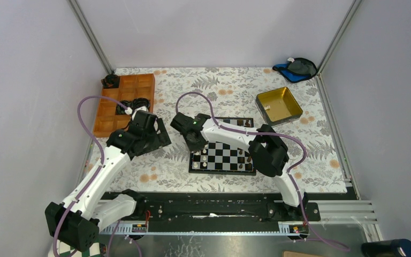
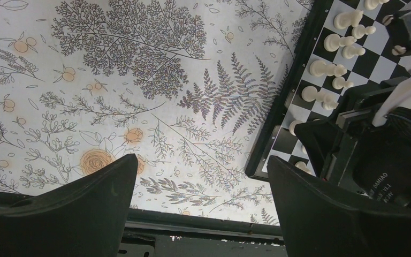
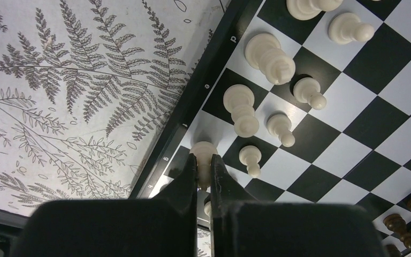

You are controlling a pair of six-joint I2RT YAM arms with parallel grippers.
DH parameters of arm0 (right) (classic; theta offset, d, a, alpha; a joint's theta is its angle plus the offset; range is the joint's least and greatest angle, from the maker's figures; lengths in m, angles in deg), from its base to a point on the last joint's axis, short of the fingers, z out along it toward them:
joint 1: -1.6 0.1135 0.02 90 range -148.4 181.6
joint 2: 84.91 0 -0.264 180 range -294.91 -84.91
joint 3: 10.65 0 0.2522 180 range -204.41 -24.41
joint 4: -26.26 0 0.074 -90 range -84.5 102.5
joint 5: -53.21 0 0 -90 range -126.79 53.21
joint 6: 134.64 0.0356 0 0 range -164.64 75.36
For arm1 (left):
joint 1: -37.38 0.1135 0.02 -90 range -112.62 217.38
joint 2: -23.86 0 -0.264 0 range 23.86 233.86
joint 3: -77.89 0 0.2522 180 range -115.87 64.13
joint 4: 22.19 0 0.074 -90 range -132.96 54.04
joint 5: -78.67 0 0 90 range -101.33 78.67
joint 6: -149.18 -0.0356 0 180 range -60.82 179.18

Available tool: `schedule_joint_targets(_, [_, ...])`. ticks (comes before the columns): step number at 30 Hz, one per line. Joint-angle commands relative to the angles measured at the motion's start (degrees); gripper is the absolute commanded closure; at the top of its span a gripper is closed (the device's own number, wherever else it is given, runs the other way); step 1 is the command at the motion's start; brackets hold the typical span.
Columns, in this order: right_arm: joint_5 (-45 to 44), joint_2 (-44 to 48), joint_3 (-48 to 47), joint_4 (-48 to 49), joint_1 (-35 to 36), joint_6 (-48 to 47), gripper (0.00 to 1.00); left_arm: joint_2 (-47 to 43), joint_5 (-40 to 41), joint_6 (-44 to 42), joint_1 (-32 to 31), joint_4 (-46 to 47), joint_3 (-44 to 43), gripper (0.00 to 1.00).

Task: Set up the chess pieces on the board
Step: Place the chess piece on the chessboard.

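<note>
While the right hand was clamped on a white chess piece, the left hand stood wide open and empty.

That piece sat between the right fingertips over the edge row of the board, just inside its black frame. The other white chess pieces stood in two rows ahead of the right hand and to its right. Dark pieces lay at its far right. The left hand hovered over the fern-patterned bench, with the board's corner ahead of it on its right.
</note>
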Motion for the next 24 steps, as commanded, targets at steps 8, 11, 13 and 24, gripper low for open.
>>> schedule_joint_targets(8, [-1.4, -0.9, 0.0, 1.4, -0.2, -0.9, 1.0, 0.1, 0.7, -0.6, 0.5, -0.7, -0.2, 0.01])
schedule_joint_targets(11, [-1.8, -1.1, 0.0, 1.5, -0.3, -1.0, 1.0, 0.2, 0.7, -0.7, 0.6, -0.7, -0.2, 0.01])
schedule_joint_targets(13, [-1.9, -1.2, 0.0, 1.5, -0.3, -1.0, 1.0, 0.3, 0.7, -0.7, 0.6, -0.6, -0.3, 0.01])
schedule_joint_targets(24, [-2.9, -1.7, -0.8, 1.7, -0.8, -1.4, 1.0, 0.6, 0.6, -0.8, 0.6, -0.2, -0.1, 0.01])
